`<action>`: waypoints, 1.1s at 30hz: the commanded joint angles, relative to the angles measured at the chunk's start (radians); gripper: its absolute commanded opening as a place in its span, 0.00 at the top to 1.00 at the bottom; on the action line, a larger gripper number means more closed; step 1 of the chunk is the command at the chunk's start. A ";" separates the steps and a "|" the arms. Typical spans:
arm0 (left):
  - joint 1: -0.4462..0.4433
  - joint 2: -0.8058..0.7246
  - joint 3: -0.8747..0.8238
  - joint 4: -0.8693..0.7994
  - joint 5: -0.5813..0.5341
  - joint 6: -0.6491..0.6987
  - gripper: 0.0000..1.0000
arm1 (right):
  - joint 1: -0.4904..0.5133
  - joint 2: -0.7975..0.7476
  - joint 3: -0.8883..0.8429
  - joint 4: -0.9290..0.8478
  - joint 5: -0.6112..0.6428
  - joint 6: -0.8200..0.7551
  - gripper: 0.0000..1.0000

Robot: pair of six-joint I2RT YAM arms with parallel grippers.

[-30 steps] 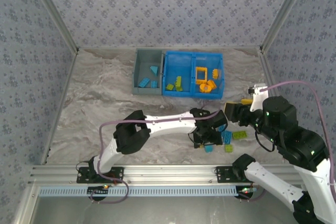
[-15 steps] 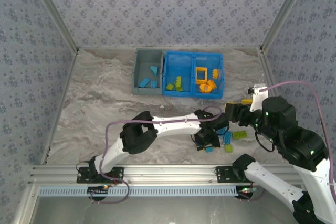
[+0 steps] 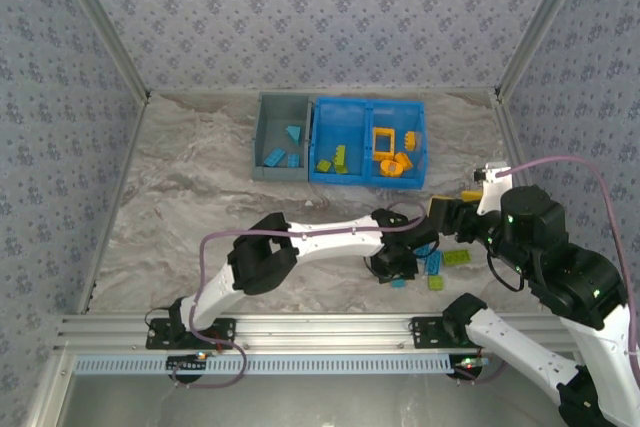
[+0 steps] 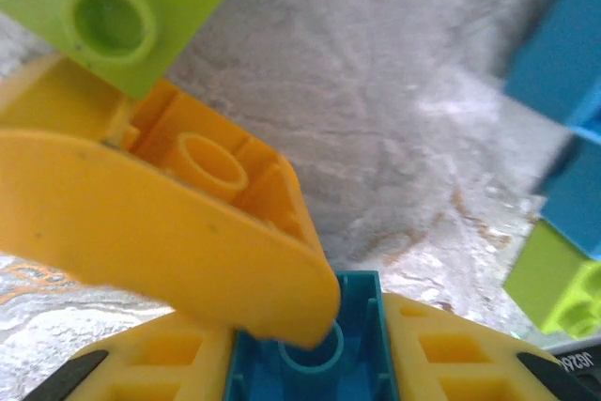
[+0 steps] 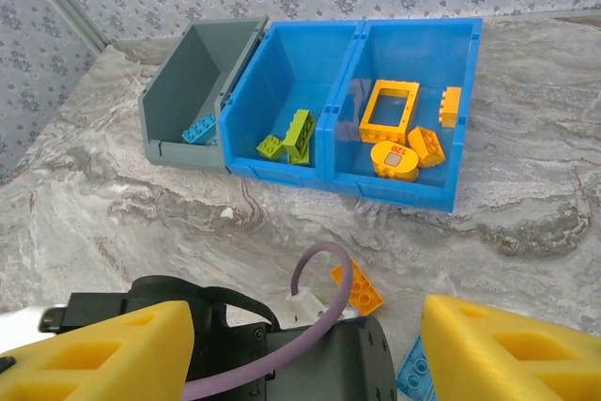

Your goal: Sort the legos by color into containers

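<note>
Blue brick (image 4: 308, 371), pinched in left claw (image 3: 394, 267)

Sorting under way: a small grey rectangular plastic bin (image 3: 262, 137) holds a few blue plastic bricks (image 3: 293, 133). Touching its right side, a wider bright blue two-compartment plastic bin (image 3: 368, 102) carries lime green bricks (image 5: 299, 131) on the left and orange-yellow pieces on the right, an open rectangular orange frame (image 5: 389, 106) lying flat among them. Loose blue and green bricks (image 3: 456, 258) lie scattered nearer the front, one small blue brick (image 4: 310, 354) pinched in the left gripper (image 4: 308, 368).
</note>
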 commanded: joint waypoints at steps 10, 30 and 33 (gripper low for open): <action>0.100 -0.445 -0.073 -0.073 -0.229 0.119 0.73 | 0.000 0.025 0.164 0.056 -0.284 -0.047 0.30; 0.772 -0.631 -0.320 0.107 -0.324 0.628 0.73 | 0.288 0.416 -0.153 0.427 -0.033 -0.044 0.33; 0.800 -0.515 -0.274 0.153 -0.335 0.660 0.73 | 0.328 0.480 -0.180 0.527 0.070 -0.043 0.32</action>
